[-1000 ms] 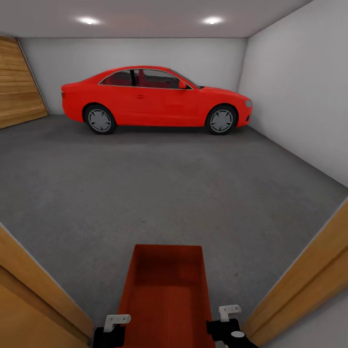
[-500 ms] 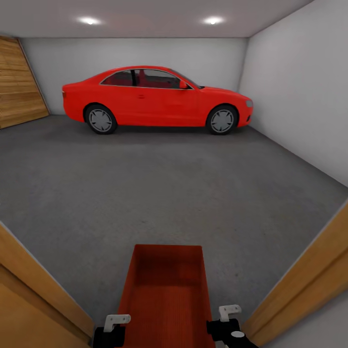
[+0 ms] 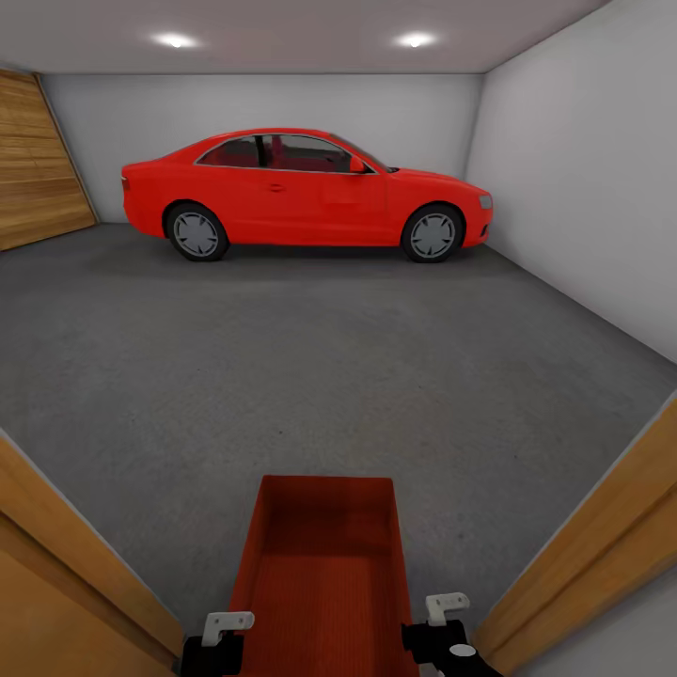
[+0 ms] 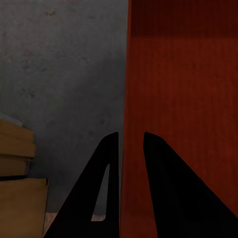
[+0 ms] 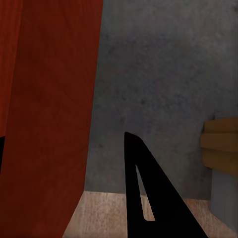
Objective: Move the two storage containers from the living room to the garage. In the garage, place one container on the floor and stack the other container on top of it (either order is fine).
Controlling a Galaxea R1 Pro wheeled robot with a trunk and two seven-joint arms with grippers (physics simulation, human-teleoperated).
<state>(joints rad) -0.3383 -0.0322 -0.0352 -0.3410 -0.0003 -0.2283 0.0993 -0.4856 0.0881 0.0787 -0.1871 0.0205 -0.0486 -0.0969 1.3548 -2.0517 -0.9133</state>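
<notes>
1. Two claws show at the bottom edge of the head view, the left claw (image 3: 228, 624) and the right claw (image 3: 448, 605), one at each long side of a single storage container (image 3: 324, 574).
2. In the left wrist view the left claw (image 4: 131, 144) pinches the container's wall (image 4: 130, 74), one finger (image 4: 106, 158) outside it, the other inside.
3. In the right wrist view one finger (image 5: 144, 183) of the right claw lies outside the container's wall (image 5: 54, 99), apart from it; whether this claw grips I cannot tell.
4. One container, orange-red and topless, is held up between the arms, above the threshold into the garage (image 3: 564, 169).
5. Two wooden door jambs (image 3: 602, 545) flank it.
6. One concrete floor (image 3: 310, 357), one red car (image 3: 306, 193) by the far wall, two ceiling spotlights (image 3: 174, 40).
7. Against half a second ago, nothing has visibly changed; against a second ago, the car sits a touch further right in the view.
</notes>
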